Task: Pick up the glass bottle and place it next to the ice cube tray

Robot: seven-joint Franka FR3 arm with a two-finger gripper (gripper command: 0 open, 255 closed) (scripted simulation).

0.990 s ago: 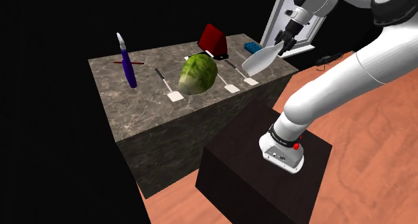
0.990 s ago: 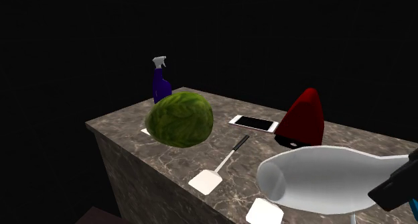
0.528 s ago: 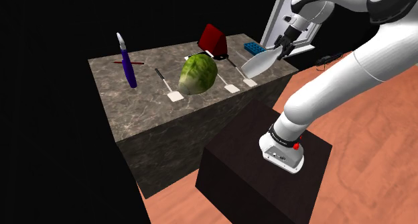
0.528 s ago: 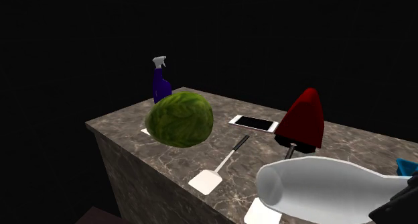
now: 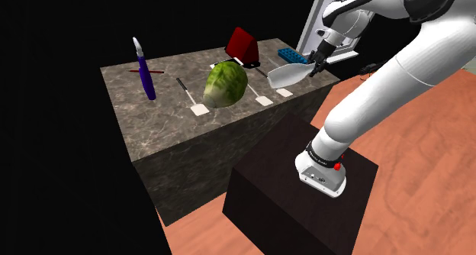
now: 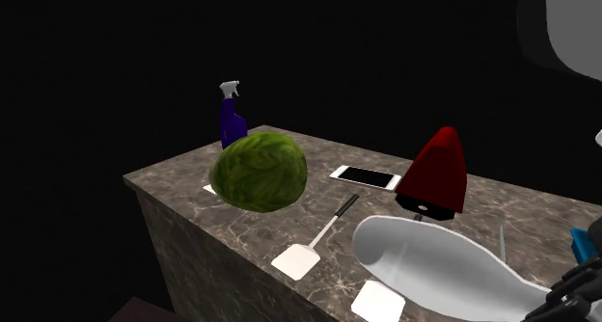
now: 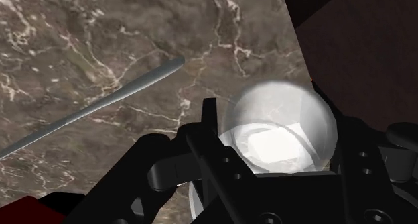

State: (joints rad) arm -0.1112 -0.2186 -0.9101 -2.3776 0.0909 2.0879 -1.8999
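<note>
In the shoulder view the all-black two-finger gripper [image 5: 315, 60] is clamped on the narrow end of a pale, translucent, wide-bodied bottle [image 5: 288, 76]. It holds the bottle low over the end of the brown veined stone counter [image 5: 168, 116] nearest the stand. The bottle's long axis slants from the gripper down toward that view's left, broad base leading. The flat blue ice cube tray [image 5: 290, 55] lies at the far corner of the same end, just beyond the bottle and off to the side of its axis rather than ahead of it. A plain lowering would therefore probably land the bottle beside the tray. In the second exterior view the bottle [image 6: 434, 267] lies nearly level, with its base toward the view's left and its neck running into the gripper [image 6: 569, 296]. A sliver of the tray [image 6: 583, 239] sits just past the neck end. Whether the base touches the counter [image 6: 521, 209] cannot be told. The wrist view looks along the bottle [image 7: 281, 132], with the fingers [image 7: 210, 129] pressing its sides and the counter [image 7: 80, 41] beyond.
</note>
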